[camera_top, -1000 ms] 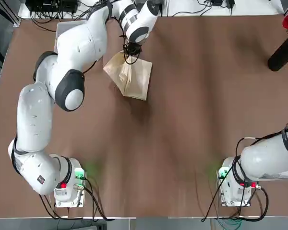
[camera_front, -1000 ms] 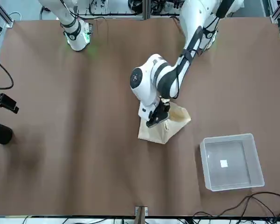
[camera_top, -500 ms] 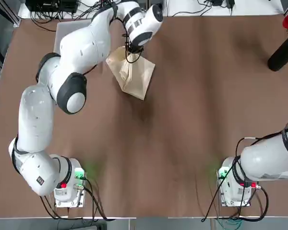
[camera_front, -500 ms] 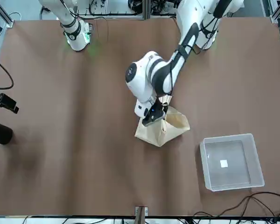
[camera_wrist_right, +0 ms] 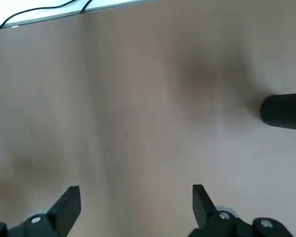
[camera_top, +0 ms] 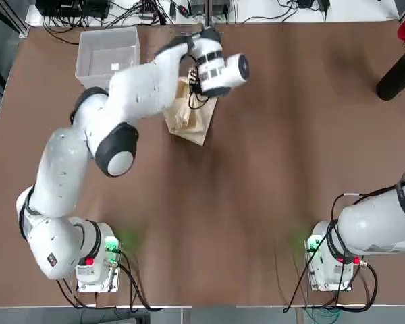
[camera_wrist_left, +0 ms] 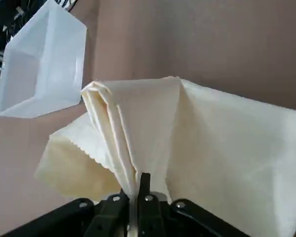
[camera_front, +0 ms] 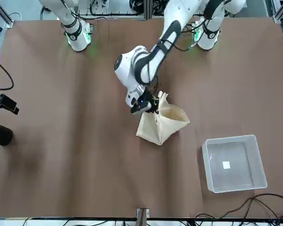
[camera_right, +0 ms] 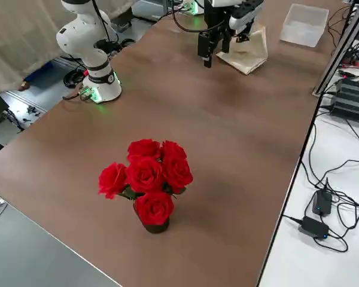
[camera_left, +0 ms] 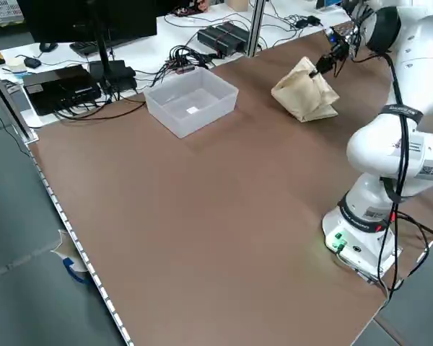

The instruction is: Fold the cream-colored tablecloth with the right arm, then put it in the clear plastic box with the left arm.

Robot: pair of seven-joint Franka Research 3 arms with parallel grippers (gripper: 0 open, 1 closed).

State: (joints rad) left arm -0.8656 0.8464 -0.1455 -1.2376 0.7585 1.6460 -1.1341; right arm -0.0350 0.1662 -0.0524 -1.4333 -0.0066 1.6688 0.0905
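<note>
Now the left gripper (camera_front: 148, 104), shut on a bunched corner of the cloth (camera_front: 161, 125) at the middle of the front view, has the box (camera_front: 234, 163) at its lower right, while the right gripper (camera_wrist_right: 135, 205) is parked wide open.
</note>
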